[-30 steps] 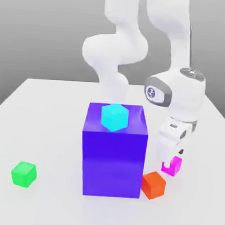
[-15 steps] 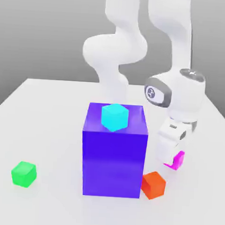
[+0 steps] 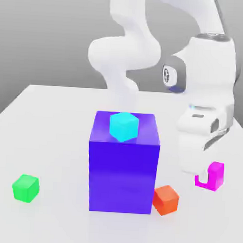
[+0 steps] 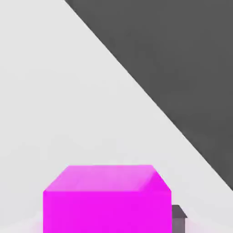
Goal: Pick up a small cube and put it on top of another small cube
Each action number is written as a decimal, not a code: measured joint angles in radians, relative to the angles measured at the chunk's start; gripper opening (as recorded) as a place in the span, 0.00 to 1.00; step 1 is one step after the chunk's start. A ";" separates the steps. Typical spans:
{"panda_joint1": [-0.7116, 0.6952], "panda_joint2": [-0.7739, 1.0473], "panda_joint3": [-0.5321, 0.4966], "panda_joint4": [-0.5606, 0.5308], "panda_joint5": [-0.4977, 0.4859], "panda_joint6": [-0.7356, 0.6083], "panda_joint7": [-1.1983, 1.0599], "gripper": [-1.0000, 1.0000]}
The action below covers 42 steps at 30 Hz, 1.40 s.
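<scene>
Claw (image 3: 202, 175) shut on the pink cube (image 3: 216, 176), with the cube held snugly between its two tips. They are over toward the exterior view's right, past the big purple-blue block (image 3: 122, 176). One white fingertip (image 3: 203, 176) shows in front of the pink cube, over part of its side. The hand view has the pink cube up close, with its flat top and one smooth side showing, and a bit of dark grey finger peeks out next to it. The white arm (image 3: 213, 68) bends over from the back and points its hand down. The big block stands on the white bench (image 3: 66, 140), near the middle. A light blue cube (image 3: 124, 126) sits on top of the big block. An orange-red cube (image 3: 166, 200) is on the bench just beside the big block, on the exterior view's right. That puts it between the big block and the pink cube. A green cube (image 3: 26, 188) sits on the bench well apart from the others, over on the exterior view's left. Both of those cubes are turned a little, so their corners poke toward the front.
</scene>
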 joint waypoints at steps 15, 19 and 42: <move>-0.447 0.017 -0.245 0.066 -0.049 -0.126 -0.234 0.00; -0.628 0.023 -0.329 -0.046 -0.109 -0.163 -0.216 0.00; -0.743 0.243 -0.218 -0.090 0.060 0.016 -0.339 1.00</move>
